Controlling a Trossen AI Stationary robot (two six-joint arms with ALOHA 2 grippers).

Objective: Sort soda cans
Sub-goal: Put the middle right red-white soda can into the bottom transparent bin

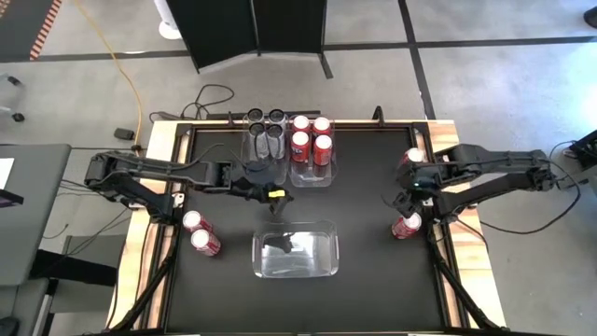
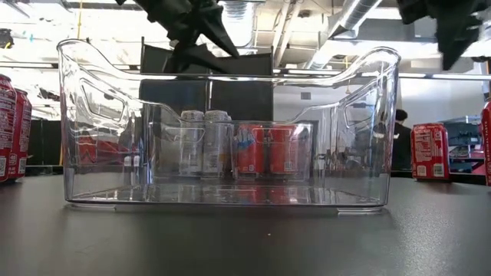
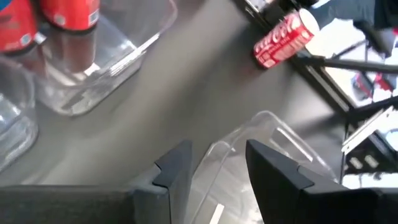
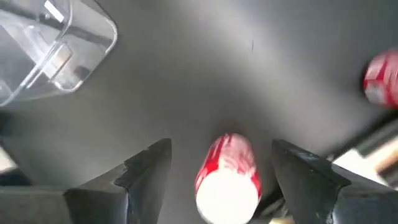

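1. Right wrist view puts one red can point(image 4: 227, 180) upright on the bench point(image 4: 249, 81), directly between the spread fingers of the right gripper point(image 4: 221, 171), which touch nothing. My reading: this can is either being approached or has just been let go. If it is a pick, the next move calls for descending squarely and clamping on the can's sides without tipping it.
2. From above, that can point(image 1: 408, 225) stands near the bench's right edge, with another red can point(image 1: 414, 157) farther back on the same side.
3. Four red cans point(image 1: 311, 140) fill the back clear bin point(image 1: 310, 177); four silver cans point(image 1: 265, 131) sit in the bin just beside it. Two more red cans point(image 1: 199, 233) stand at the left edge.
4. The left gripper point(image 1: 270, 194) hovers between the back bins and the empty front bin point(image 1: 295, 250), fingers parted and holding nothing.
5. The low view alone shows both back bins' cans standing level, seen through the front bin point(image 2: 230, 123). The left wrist view alone shows the left gripper's fingers point(image 3: 177, 171) apart.
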